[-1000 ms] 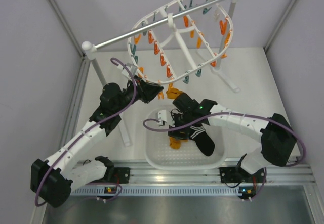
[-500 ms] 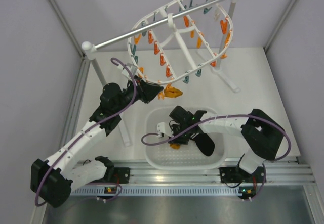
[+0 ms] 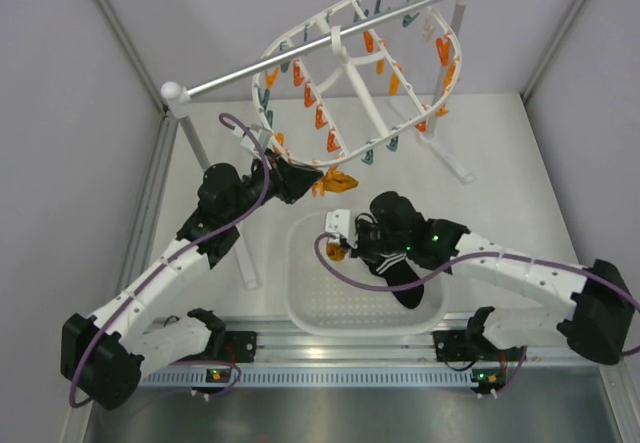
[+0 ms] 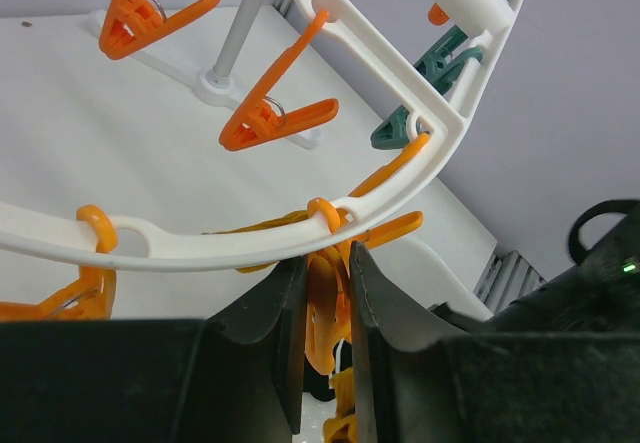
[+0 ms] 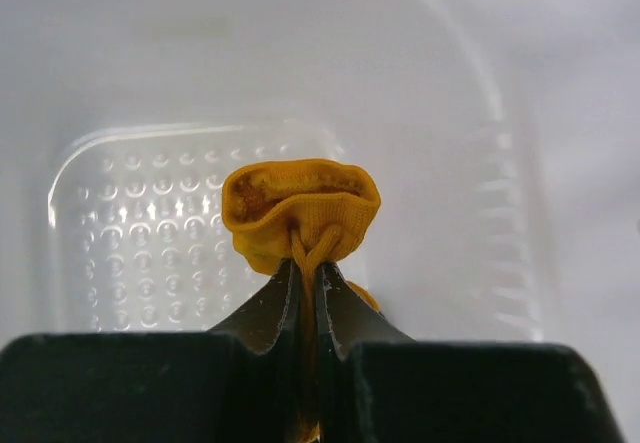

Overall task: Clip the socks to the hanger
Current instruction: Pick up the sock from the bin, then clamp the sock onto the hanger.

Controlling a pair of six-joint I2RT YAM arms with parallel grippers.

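Observation:
The white oval hanger (image 3: 345,58) hangs tilted from a silver rod, with orange and teal clothespins along it. My left gripper (image 3: 303,183) is at its near rim (image 4: 200,248), shut on an orange clothespin (image 4: 326,308) that dangles there (image 3: 338,178). My right gripper (image 5: 307,268) is shut on a bunched mustard-orange sock (image 5: 300,203) and holds it over the basket. In the top view this sock (image 3: 337,254) shows at the right gripper (image 3: 348,242). A black sock (image 3: 402,285) lies in the basket under the right arm.
The white perforated basket (image 3: 300,308) sits at the near edge between the arms. The silver rod (image 3: 300,55) rests on white posts, one post (image 3: 185,128) close to the left arm. The rack's white foot (image 3: 450,158) lies on the table at the back right.
My right gripper has shut on the mustard sock in the basket and raised it toward the basket's far left side. The left gripper stays on its clothespin.

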